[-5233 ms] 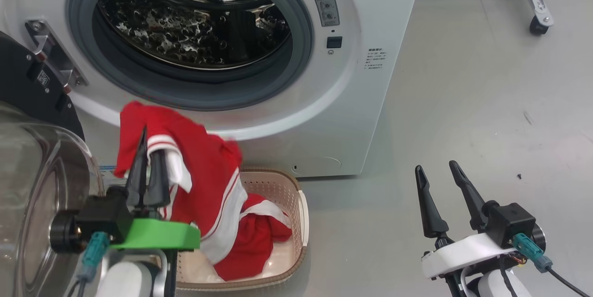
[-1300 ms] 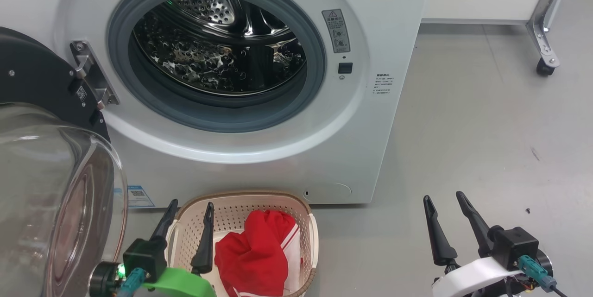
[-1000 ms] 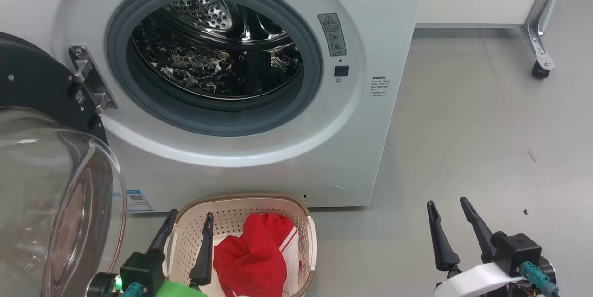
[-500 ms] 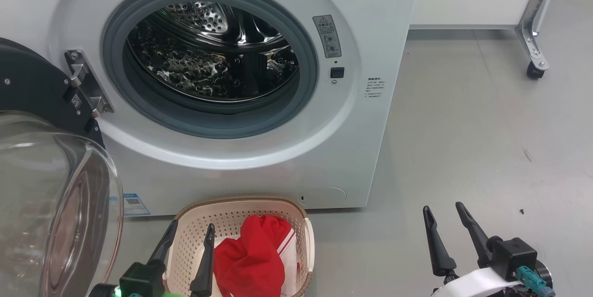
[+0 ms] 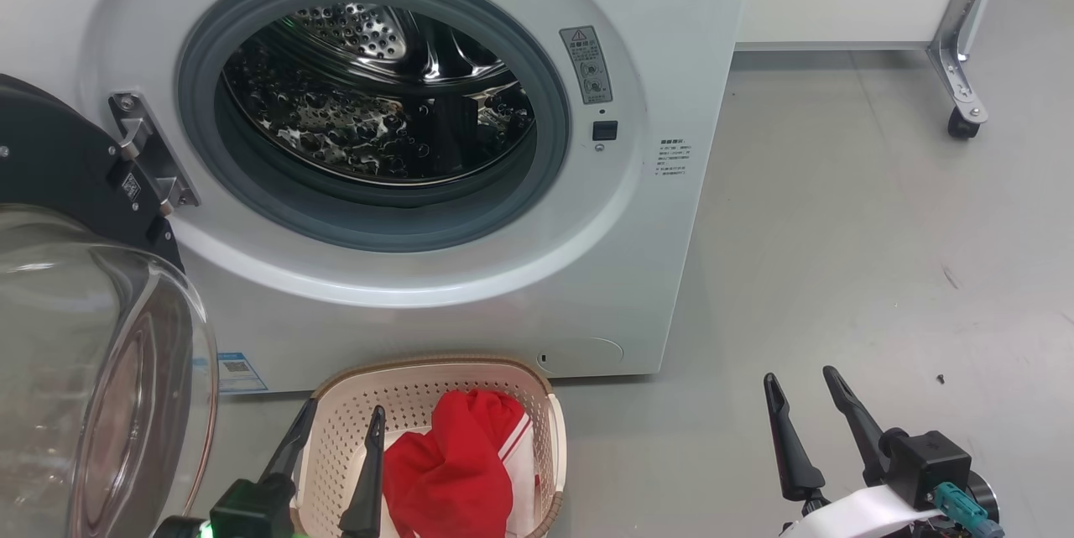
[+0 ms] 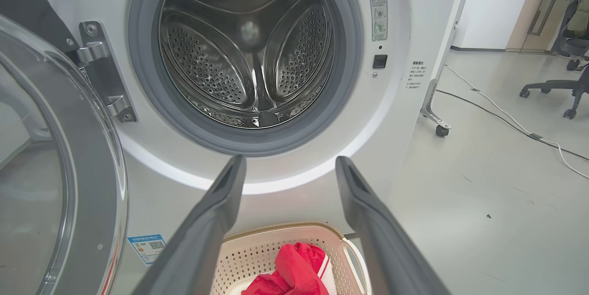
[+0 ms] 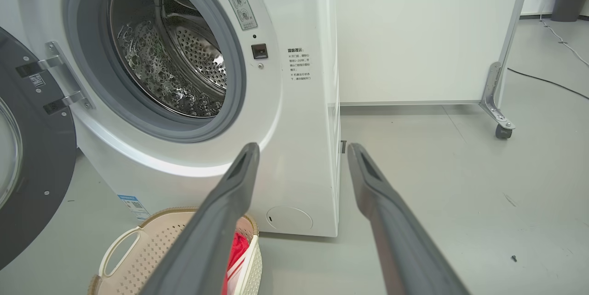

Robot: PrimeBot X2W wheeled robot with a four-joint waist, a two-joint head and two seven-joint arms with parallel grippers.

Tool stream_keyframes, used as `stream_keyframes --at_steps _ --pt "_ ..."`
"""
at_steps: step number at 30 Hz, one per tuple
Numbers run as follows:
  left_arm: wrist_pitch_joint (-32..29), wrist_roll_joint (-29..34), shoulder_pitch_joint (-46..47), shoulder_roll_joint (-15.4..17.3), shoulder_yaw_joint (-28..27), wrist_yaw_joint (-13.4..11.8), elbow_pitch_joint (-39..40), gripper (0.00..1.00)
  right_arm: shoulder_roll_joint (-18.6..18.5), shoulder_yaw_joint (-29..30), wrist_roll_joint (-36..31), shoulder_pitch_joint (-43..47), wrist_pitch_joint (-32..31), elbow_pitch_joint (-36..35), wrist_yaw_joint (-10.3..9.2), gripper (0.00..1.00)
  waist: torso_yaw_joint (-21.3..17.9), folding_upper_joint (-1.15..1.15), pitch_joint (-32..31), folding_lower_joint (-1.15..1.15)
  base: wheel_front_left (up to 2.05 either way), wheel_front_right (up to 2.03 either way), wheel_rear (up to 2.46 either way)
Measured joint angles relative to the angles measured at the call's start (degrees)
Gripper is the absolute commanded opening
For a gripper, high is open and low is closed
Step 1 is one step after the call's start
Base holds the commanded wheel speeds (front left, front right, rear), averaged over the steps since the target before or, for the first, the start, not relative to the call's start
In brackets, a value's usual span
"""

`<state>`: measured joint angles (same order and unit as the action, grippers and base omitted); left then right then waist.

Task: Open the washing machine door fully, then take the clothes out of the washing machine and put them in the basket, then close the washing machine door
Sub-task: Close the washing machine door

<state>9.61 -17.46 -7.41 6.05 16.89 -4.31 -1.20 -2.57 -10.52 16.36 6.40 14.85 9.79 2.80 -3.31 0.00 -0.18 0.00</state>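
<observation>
Left claw [image 5: 344,410] gapes by basket [image 5: 436,364]; its wrist view shows chair [image 6: 569,45].

The big white washing machine [image 5: 663,253] has its round door [image 5: 75,370], black rim and clear glass bowl, swung wide open on the left. The shiny steel drum [image 5: 369,110] shows inside. A small cream plastic basket [image 5: 428,364] sits on the grey floor [image 5: 839,227] just in front, with red and white clothes [image 5: 453,471] in it. The left pincer [image 5: 344,410] spreads its dark fingers over the basket's left side. The right pincer [image 5: 798,375] is spread too, well apart from the basket.
</observation>
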Motion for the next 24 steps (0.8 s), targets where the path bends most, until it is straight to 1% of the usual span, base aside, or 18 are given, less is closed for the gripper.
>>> stream_keyframes --at_steps 8,12,13,24 --pt "-0.8 0.9 -0.6 0.1 0.1 0.0 1.6 1.0 0.0 0.0 0.0 0.0 0.0 -0.2 -0.01 1.0 -0.2 0.0 0.1 0.0 0.0 0.0 0.0" --pt "-1.4 1.2 -0.9 0.2 0.1 -0.6 2.4 1.0 0.0 0.0 0.0 0.0 0.0 -0.3 -0.04 1.0 -0.2 0.0 0.3 0.0 -0.13 0.13 0.0" --pt "-1.4 1.2 -0.9 0.2 0.1 -0.6 2.6 1.0 0.0 0.0 0.0 0.0 0.0 -0.4 -0.42 1.0 -0.2 0.0 0.4 0.0 -0.26 0.26 0.0" --pt "-2.0 1.4 -0.9 0.3 0.1 -0.7 4.4 1.0 0.1 0.1 0.0 0.0 0.0 -0.5 -0.43 1.0 -0.2 0.0 0.7 0.0 -0.48 0.48 0.0"
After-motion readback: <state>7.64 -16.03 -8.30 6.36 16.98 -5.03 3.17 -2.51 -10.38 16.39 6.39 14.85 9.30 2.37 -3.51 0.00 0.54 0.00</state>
